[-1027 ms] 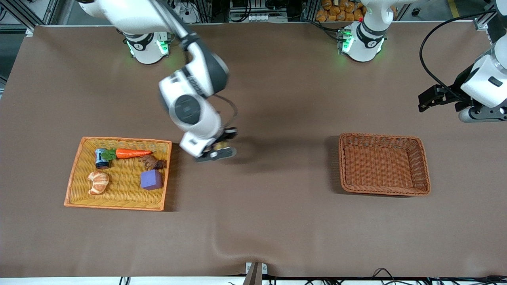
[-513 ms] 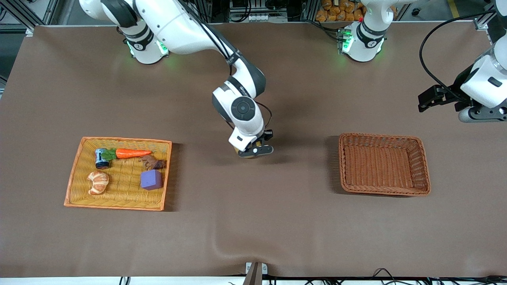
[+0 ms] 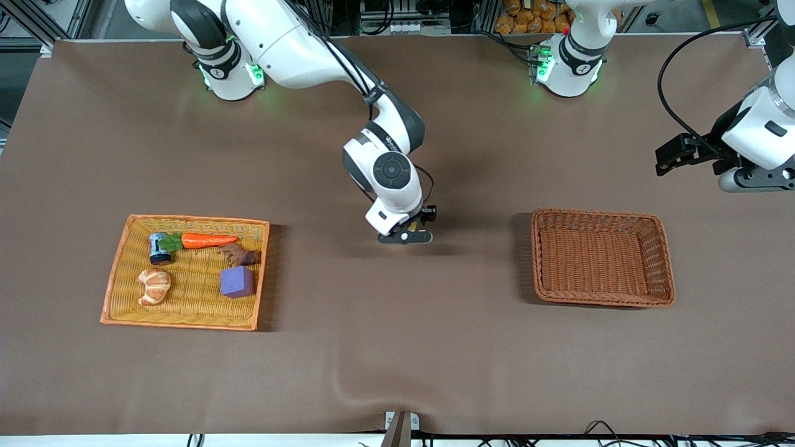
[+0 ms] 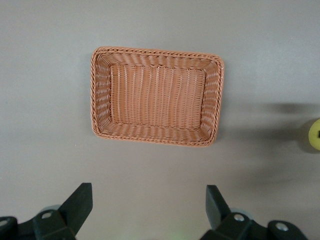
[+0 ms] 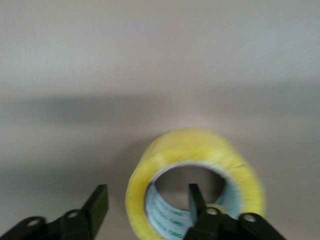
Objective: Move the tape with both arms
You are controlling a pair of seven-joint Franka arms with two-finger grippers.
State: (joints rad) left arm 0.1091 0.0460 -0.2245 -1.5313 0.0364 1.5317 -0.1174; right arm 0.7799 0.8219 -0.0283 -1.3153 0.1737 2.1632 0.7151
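The tape (image 5: 190, 142), a yellowish ring with a pale inner core, fills the right wrist view over the brown cloth. My right gripper (image 5: 146, 200) is open, with one finger (image 5: 97, 205) outside the ring and the other inside its hole, clear of the wall. In the front view that gripper (image 3: 407, 237) is low over the table's middle, and its hand hides the tape. The tape also shows at the edge of the left wrist view (image 4: 315, 134). My left gripper (image 3: 754, 179) waits open and empty (image 4: 148, 200), high at the left arm's end.
An empty brown wicker basket (image 3: 664, 261) sits toward the left arm's end and also shows in the left wrist view (image 4: 157, 140). A yellow wicker tray (image 3: 118, 292) toward the right arm's end holds a carrot (image 3: 208, 240), a croissant (image 3: 154, 285), a purple cube (image 3: 237, 282) and a jar (image 3: 159, 248).
My right arm has swung from beside the yellow tray to the table's middle and come down low, carrying the tape. The left arm has not moved.
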